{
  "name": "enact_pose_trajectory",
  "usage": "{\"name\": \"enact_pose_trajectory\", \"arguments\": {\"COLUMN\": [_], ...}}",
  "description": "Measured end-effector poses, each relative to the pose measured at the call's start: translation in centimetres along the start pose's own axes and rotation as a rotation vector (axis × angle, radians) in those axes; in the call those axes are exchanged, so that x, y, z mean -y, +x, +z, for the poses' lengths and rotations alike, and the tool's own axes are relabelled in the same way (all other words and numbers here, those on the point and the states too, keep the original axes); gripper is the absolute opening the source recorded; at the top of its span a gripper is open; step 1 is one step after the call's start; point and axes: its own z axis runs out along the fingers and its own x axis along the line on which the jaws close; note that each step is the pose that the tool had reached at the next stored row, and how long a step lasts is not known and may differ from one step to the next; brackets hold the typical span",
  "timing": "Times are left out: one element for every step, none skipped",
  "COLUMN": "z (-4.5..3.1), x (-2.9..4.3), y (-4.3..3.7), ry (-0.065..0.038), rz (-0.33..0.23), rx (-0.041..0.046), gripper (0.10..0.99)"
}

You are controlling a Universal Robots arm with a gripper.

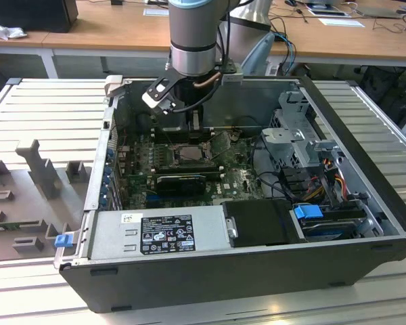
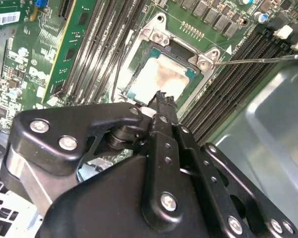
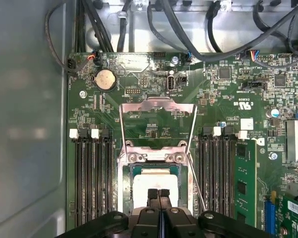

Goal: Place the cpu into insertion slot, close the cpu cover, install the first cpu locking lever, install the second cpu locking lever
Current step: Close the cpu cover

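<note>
The cpu (image 3: 155,184) lies flat in the insertion slot (image 3: 123,184), its pale top (image 2: 161,77) smudged. The slot (image 1: 189,154) sits mid-motherboard inside the open case. The cpu cover (image 3: 158,105) stands swung open, its windowed frame lying back beyond the hinge, off the chip. A thin locking lever (image 3: 196,183) angles loose beside the socket, and it also sticks out sideways as a wire rod (image 2: 253,59). My gripper (image 3: 159,194) hovers just above the near edge of the cpu with its fingers pressed together and nothing between them; its tip (image 2: 161,99) overlaps the chip's edge.
Rows of black memory slots (image 3: 92,183) flank the socket on both sides. Cables (image 3: 198,29) run along the case wall past the board. A long black card (image 1: 183,181) and the power supply (image 1: 155,233) lie in front of the socket, drive cages (image 1: 304,145) at the exterior view's right.
</note>
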Motion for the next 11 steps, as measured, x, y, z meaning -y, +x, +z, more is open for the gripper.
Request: {"name": "enact_pose_trajectory", "arguments": {"z": [0.00, 0.00, 0.02, 0.03, 0.02, -0.01, -0.21, -0.72, -1.02, -1.52, -1.88], "x": [-0.16, -0.29, -0.52, -0.80, -1.10, -1.32, -1.47, -1.51, -1.64, -1.72, -1.76], "y": [0.00, 0.00, 0.00, 0.00, 0.00, 0.00, 0.01, 0.01, 0.01, 0.04, 0.09], "ry": [0.000, 0.000, 0.000, 0.000, 0.001, 0.001, 0.002, 0.002, 0.002, 0.002, 0.002], "rz": [0.000, 0.000, 0.000, 0.000, 0.000, 0.000, 0.000, 0.000, 0.000, 0.000, 0.000], "rx": [0.0002, 0.0002, 0.0002, 0.0003, 0.0006, 0.0006, 0.0004, 0.0004, 0.0005, 0.0004, 0.0005], "gripper": [0.106, 0.106, 0.106, 0.106, 0.106, 0.106, 0.106, 0.106, 0.106, 0.106, 0.106]}}
